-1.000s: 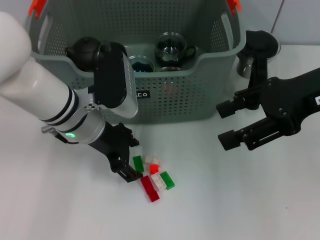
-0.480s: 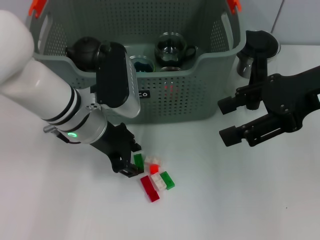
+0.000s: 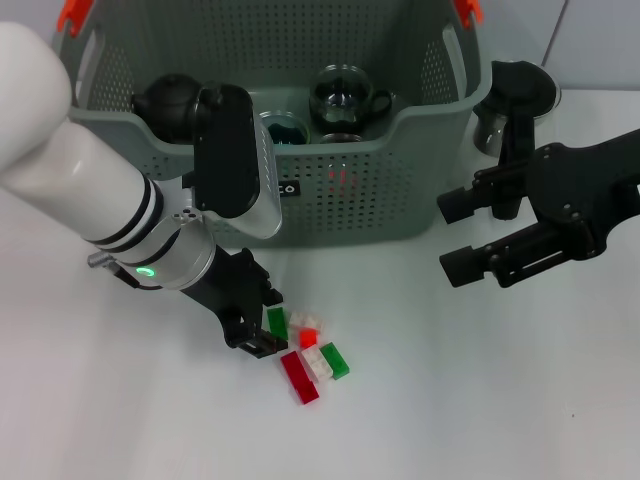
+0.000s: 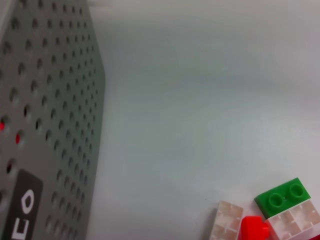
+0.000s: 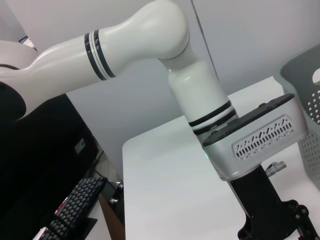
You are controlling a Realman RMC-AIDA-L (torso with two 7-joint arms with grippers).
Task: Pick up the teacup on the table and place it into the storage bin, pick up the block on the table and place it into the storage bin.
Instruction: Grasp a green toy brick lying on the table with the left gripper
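Note:
The grey-green storage bin (image 3: 400,190) stands at the back of the white table. A glass teacup (image 3: 345,100) sits inside it, next to a darker cup (image 3: 285,130) and a black teapot (image 3: 165,100). Several small blocks lie in front of the bin: a green block (image 3: 277,322), a red one (image 3: 308,338), a long red one (image 3: 299,377), another green one (image 3: 335,360) and whitish ones. My left gripper (image 3: 264,322) is down at the table, open, its fingers either side of the green block's left end. My right gripper (image 3: 455,238) hovers open and empty to the right of the bin.
A dark metal pot (image 3: 515,100) stands behind the right arm at the back right. The left wrist view shows the bin's perforated wall (image 4: 50,125) and a green block (image 4: 285,196) with whitish and red ones. My left arm (image 5: 200,100) fills the right wrist view.
My left gripper has stayed in place, closing on the green block. The right gripper has barely moved. The blocks have not moved.

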